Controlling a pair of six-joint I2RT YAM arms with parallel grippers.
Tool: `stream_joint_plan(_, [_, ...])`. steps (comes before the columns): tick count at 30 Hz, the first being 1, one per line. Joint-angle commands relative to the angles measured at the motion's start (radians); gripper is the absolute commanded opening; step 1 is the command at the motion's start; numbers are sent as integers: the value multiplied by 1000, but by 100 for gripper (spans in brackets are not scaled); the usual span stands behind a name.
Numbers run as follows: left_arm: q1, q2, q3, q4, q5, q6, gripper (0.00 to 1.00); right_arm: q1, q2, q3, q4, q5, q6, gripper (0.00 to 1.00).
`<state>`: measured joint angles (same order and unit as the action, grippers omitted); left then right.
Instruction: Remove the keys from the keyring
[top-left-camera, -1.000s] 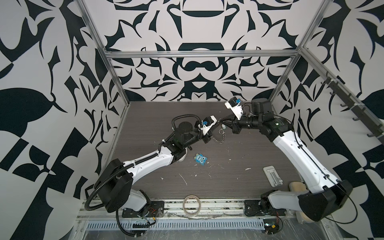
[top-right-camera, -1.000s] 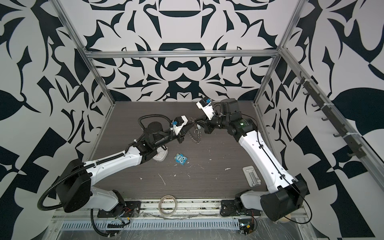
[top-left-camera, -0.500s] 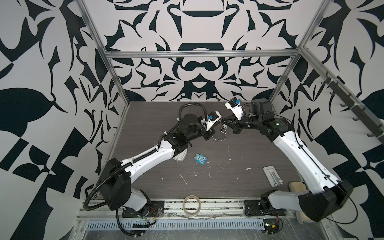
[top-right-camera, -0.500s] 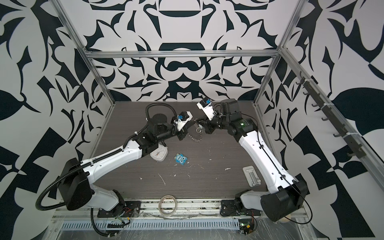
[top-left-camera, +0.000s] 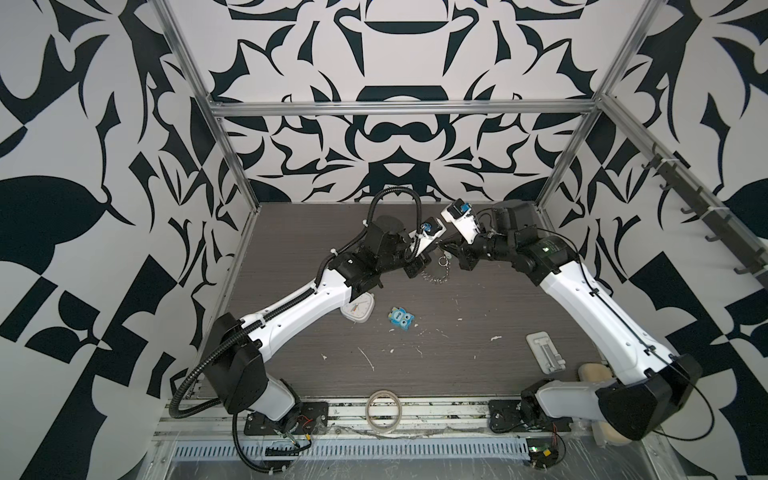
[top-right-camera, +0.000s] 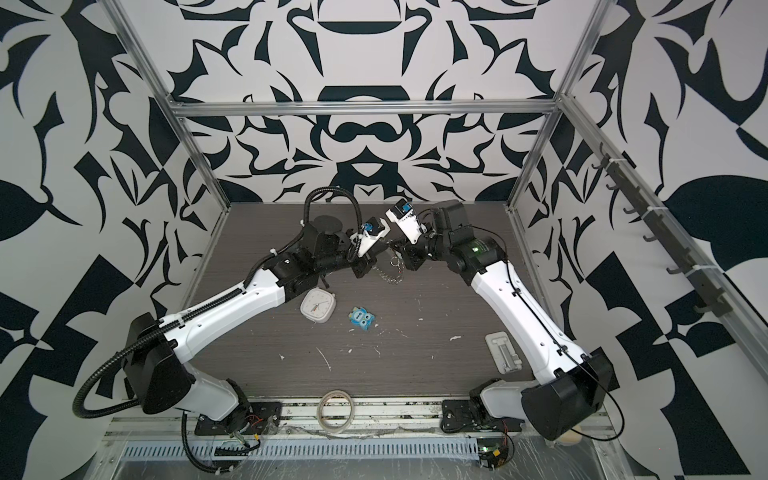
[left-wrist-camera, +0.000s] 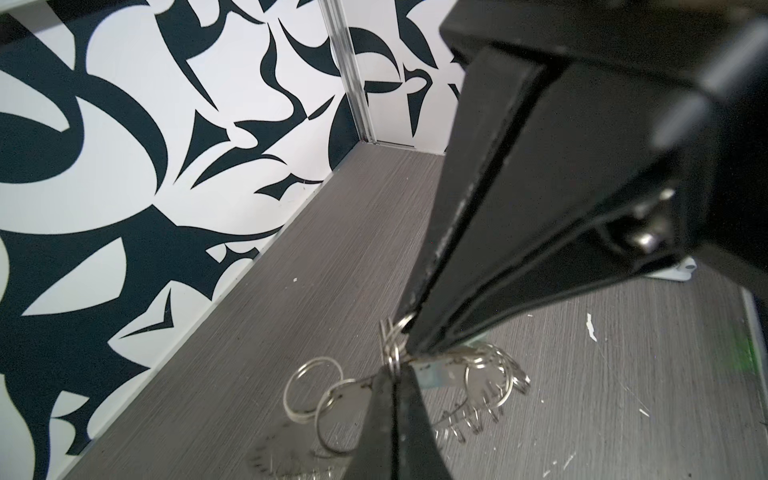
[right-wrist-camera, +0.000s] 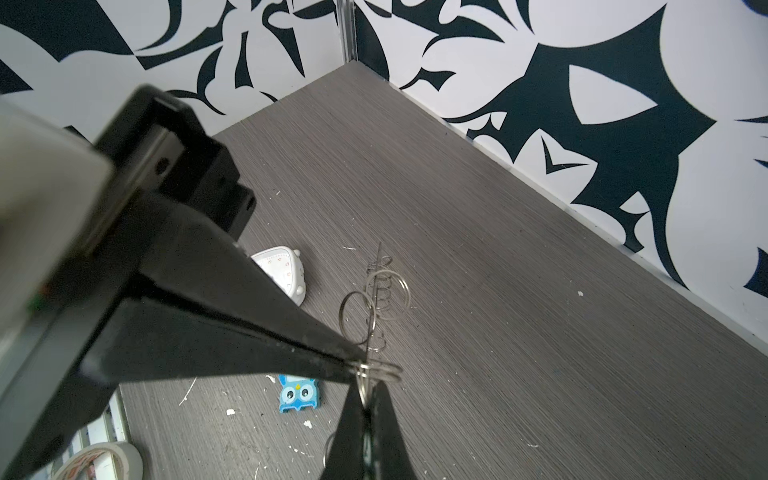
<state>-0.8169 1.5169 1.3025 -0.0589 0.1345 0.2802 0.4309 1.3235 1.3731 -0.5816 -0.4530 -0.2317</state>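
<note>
The keyring (top-left-camera: 436, 277) hangs high above the table at mid-back, a flat perforated silver disc (left-wrist-camera: 291, 453) fringed with small wire split rings (right-wrist-camera: 376, 299). My left gripper (top-left-camera: 432, 255) reaches in from the left. In the left wrist view my left gripper (left-wrist-camera: 393, 372) is shut on the cluster of small rings. My right gripper (top-left-camera: 451, 251) meets it tip to tip from the right. In the right wrist view my right gripper (right-wrist-camera: 364, 388) is shut on a split ring of the same cluster. A white oblong thing with a grey piece lies on the table at the front right, apart from the keyring.
A white clock (top-left-camera: 357, 309) lies under my left forearm. A blue owl toy (top-left-camera: 402, 318) sits beside the clock. A tape roll (top-left-camera: 383, 411) rests on the front rail. White scraps dot the grey table (top-left-camera: 457, 353). Patterned walls close three sides.
My left gripper has shut on the rings of the hanging keyring. The right gripper has stayed still, holding the ring.
</note>
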Motion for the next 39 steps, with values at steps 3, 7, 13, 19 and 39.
stream_joint_plan(3, [-2,-4,20,116,41,-30,0,50,-7,-13,6,-98,-3,0])
stream_joint_plan(7, [-1,-29,-45,184,53,-34,0,-6,-31,-7,48,-150,24,0])
stream_joint_plan(13, [5,-61,-140,283,51,-47,3,-55,-32,35,40,-193,33,0])
stream_joint_plan(19, [9,-71,-159,290,60,-47,23,-61,-25,50,39,-194,34,0])
stream_joint_plan(39, [41,-228,-384,480,138,261,28,-83,-4,129,-44,-313,-6,0])
